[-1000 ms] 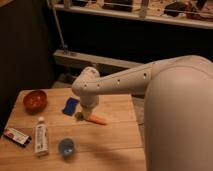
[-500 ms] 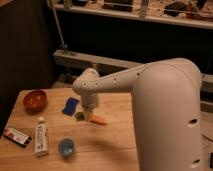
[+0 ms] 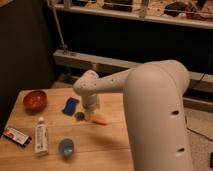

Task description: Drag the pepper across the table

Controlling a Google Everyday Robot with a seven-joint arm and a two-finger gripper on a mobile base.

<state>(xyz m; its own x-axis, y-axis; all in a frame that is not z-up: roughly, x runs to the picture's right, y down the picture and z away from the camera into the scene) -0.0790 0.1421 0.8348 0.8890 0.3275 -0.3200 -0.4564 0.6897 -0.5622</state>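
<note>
The pepper (image 3: 100, 120) is a small orange tapered piece lying on the pale wooden table (image 3: 107, 147), right of the middle, with a dark bit (image 3: 79, 116) just to its left. My gripper (image 3: 89, 113) comes straight down from the white wrist and is at the pepper's left end, low on the table top. My large white arm (image 3: 155, 115) fills the right side and hides the table's right part.
An orange-red bowl (image 3: 35, 100) stands at the back left. A flat blue piece (image 3: 71, 105) lies left of the gripper. A white tube (image 3: 41, 136), a small blue cup (image 3: 66, 147) and a dark packet (image 3: 16, 136) lie at the front left.
The big arm link has swung from the right side to a more upright stance. The gripper stays at the pepper, which has not moved.
</note>
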